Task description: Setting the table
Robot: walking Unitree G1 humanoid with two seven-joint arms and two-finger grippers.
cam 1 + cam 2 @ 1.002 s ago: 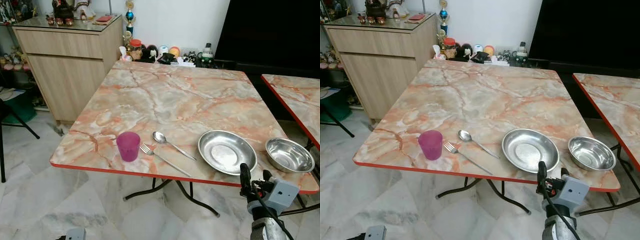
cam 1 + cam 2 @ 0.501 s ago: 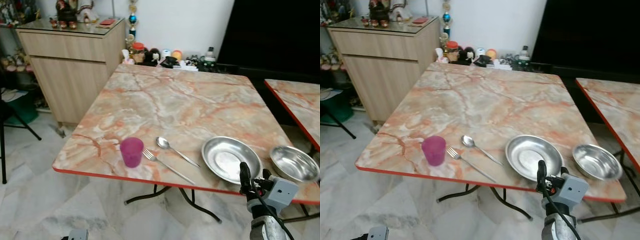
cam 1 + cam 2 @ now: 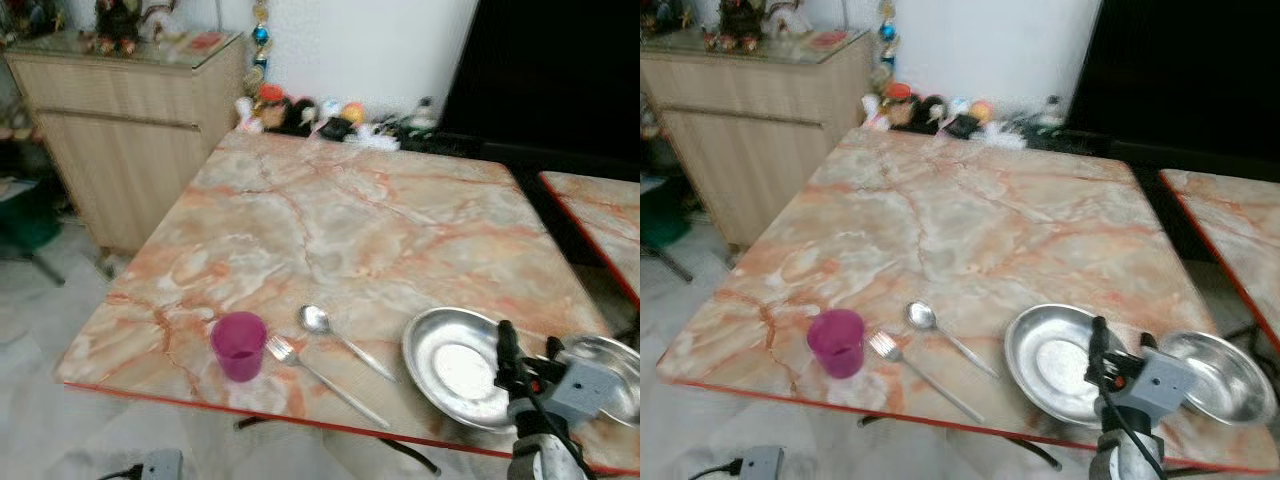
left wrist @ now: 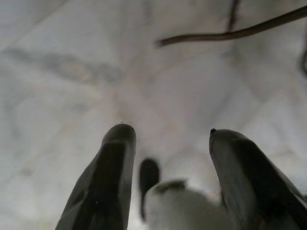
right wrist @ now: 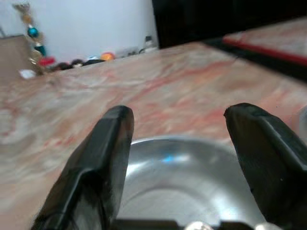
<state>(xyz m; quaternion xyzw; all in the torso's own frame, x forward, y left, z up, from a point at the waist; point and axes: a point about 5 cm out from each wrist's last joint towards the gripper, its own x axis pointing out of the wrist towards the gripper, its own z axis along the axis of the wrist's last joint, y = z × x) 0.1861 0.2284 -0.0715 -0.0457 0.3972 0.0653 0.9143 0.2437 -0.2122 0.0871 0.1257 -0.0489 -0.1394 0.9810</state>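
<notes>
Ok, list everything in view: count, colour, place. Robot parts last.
Table: one, orange-grey marble top, red edge, centre.
Second table: one, same pattern, far right.
Cup: one, purple, upright near the front edge.
Fork: one, silver, right of the cup.
Spoon: one, silver, beside the fork.
Plate: one, steel, right of the spoon.
Bowl: one, steel, right of the plate.
Cabinet: one, light wood, back left.
Figurines: several, mixed colours, behind the table.
Right tool: open, over the plate.
Left tool: open, low over the floor.

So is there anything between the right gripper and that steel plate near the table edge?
Nothing visible. The right gripper, fingers open, points about level over the steel plate, with the table top and wall ahead.
</notes>
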